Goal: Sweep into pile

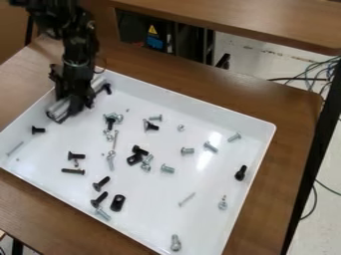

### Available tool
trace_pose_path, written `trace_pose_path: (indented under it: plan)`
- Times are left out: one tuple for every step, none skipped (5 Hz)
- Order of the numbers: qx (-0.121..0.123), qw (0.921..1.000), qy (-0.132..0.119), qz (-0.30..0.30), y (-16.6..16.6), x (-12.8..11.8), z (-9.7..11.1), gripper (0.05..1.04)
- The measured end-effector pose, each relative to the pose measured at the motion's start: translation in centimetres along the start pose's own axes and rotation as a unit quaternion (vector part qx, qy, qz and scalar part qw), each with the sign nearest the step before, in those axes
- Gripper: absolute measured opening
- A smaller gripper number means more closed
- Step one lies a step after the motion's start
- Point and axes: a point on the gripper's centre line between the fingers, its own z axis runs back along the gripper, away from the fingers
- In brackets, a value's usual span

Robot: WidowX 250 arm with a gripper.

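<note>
The gripper [73, 102] hangs over the upper left corner of the white tray [259, 130], around a light bar-shaped sweeping tool [60, 108] lying slantwise low in the tray; the two appear to touch. Black and silver screws and bolts lie scattered over the tray floor. Among them are a black screw [38, 130] at the left, a loose cluster with a black piece [134, 159] near the middle, a black screw [241, 173] at the right and a silver bolt [176, 243] at the bottom.
The tray's raised walls border the work area on a brown wooden table [293, 112]. A second wooden surface [233, 17] runs along the top edge. Cables [313, 74] hang and lie beyond the table at the right.
</note>
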Motion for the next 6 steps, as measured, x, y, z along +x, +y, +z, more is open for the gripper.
trace_pose_path:
  plan:
    - [-0.011,0.9972,-0.002,-0.073,-5.4,0.7,1.2,0.361]
    - [-0.011,0.9929,0.012,-0.118,-10.3,1.1,2.3,0.361]
    - [-0.015,0.9903,0.013,-0.137,-14.3,1.5,3.2,0.361]
    - [-0.026,0.9882,0.014,-0.150,-18.3,0.8,4.6,0.361]
    - [-0.021,0.9881,-0.001,-0.152,-19.2,-0.4,6.9,0.361]
    - [-0.009,0.9895,-0.016,-0.143,-17.0,-0.3,8.2,0.361]
